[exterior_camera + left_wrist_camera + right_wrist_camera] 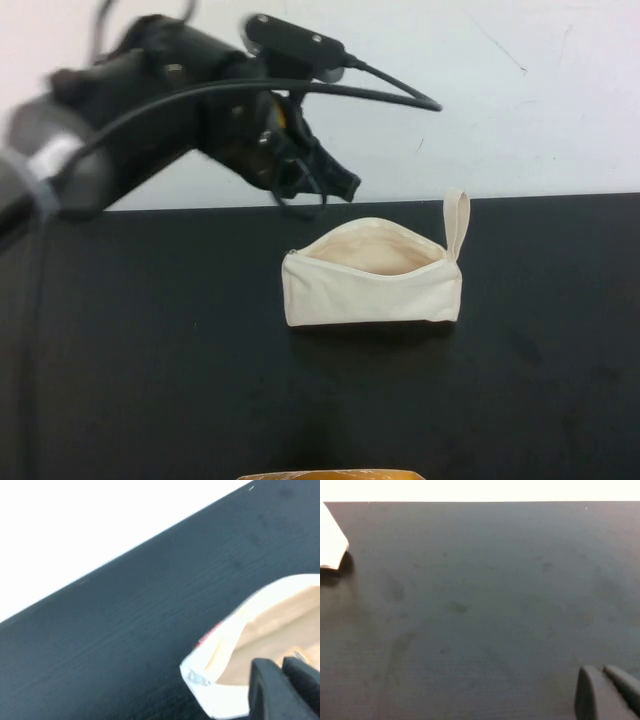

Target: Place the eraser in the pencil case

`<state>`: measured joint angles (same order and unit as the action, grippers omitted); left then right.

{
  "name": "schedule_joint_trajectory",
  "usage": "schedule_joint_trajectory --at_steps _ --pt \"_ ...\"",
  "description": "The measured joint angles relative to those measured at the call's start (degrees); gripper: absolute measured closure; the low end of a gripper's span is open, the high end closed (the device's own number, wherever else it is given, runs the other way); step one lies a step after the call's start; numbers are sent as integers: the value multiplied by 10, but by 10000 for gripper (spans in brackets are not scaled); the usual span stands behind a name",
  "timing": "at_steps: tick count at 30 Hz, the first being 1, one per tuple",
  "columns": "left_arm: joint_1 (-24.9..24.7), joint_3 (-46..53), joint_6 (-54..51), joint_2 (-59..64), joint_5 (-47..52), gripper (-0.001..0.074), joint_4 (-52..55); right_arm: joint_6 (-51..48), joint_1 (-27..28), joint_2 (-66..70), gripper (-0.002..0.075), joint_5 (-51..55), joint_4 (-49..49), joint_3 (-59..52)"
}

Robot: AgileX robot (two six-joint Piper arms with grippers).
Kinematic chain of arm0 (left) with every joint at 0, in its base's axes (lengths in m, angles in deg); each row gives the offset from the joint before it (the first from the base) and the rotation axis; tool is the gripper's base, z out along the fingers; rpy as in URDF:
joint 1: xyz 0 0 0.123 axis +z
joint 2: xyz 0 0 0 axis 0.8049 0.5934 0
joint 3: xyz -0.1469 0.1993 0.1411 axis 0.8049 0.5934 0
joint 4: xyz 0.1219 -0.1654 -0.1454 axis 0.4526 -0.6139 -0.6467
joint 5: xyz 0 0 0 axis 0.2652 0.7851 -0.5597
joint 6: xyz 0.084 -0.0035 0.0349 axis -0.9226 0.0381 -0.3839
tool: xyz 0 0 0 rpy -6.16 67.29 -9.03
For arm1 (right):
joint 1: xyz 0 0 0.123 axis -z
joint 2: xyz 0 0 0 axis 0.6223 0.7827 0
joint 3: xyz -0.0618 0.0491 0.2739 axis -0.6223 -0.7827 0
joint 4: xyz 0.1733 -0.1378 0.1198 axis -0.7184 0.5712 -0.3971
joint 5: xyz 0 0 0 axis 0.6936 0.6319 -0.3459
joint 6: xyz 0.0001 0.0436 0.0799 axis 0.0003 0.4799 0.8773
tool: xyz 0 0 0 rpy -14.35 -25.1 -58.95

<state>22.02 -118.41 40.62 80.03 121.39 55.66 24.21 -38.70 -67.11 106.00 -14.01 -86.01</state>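
Observation:
The cream pencil case [372, 285] stands on the black table [150, 380] with its zip open, its pale lining showing and its loop strap [456, 220] up at the right end. My left gripper [345, 187] hangs just above and behind the case's left end. In the left wrist view the left gripper [282, 664] is shut, right over the open mouth of the case [270, 630]. A small thing, likely the eraser, shows inside the case. My right gripper [602, 672] is shut, low over bare table, out of the high view.
A white wall [520, 100] rises behind the table's far edge. A tan object [330, 474] peeks in at the table's front edge. A corner of the case [330, 545] shows at the edge of the right wrist view.

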Motion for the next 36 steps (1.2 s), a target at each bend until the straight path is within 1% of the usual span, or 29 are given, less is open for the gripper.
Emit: schedule_joint_trajectory --at_steps 3,10,16,22,26,30,33,36 --pt "0 89 -9 -78 -41 728 -23 0 0 0 727 0 0 0" --pt "0 305 -12 -287 -129 735 -44 0 0 0 727 0 0 0" --pt "0 436 -13 -436 -150 736 -47 0 0 0 727 0 0 0" --pt "0 501 -13 -552 -104 736 -55 0 0 0 727 0 0 0" --pt "0 508 -13 -595 -43 736 -42 0 0 0 727 0 0 0" --pt "0 508 -10 -630 -8 736 -14 0 0 0 727 0 0 0" --pt "0 518 3 -663 -12 736 6 0 0 0 727 0 0 0" --pt "3 566 40 -701 -52 736 38 0 0 0 727 0 0 0"
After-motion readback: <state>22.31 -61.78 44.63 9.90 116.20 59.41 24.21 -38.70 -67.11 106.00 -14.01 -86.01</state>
